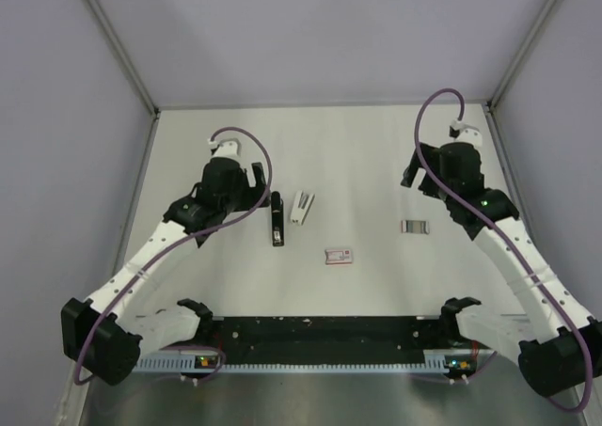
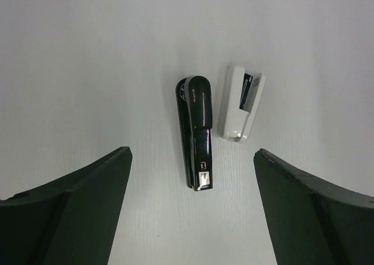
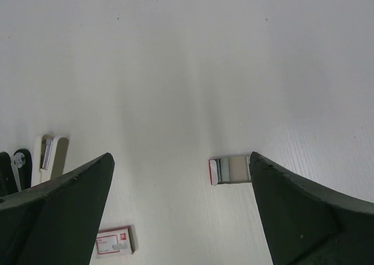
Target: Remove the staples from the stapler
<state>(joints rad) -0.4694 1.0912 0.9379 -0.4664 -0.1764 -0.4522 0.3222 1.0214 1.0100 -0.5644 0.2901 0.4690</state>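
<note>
A white surface (image 1: 367, 149) is seen, enclosed at the far end and both sides by pale panels (image 1: 310, 40). The left arm (image 1: 155, 257) is stretched over the left half and the right arm (image 1: 515, 252) over the right half. The left tool (image 2: 191, 152) is held wide above the surface with nothing gripped. In the left wrist view its dark fingers (image 2: 70, 212) are seen on either side of the stapler (image 2: 196, 130), clear of it. The right tool (image 3: 180, 156) is likewise spread wide and empty.

The stapler, black and glossy, is laid near the middle of the surface. Its length is run from near to far, and a small white mark is shown at its near end. Just to its right, not touching, a white piece (image 2: 239, 104) is laid slightly tilted, with a dark slot shown in its top. Nearer and further right, a flat red-and-white box (image 1: 339, 255) is placed.

The staples (image 1: 415, 227), a short grey strip with darker ends, are laid on the surface right of the box. They are well apart from the stapler and just on the near side of the right tool. In the right wrist view their right end is covered by that tool.
</note>
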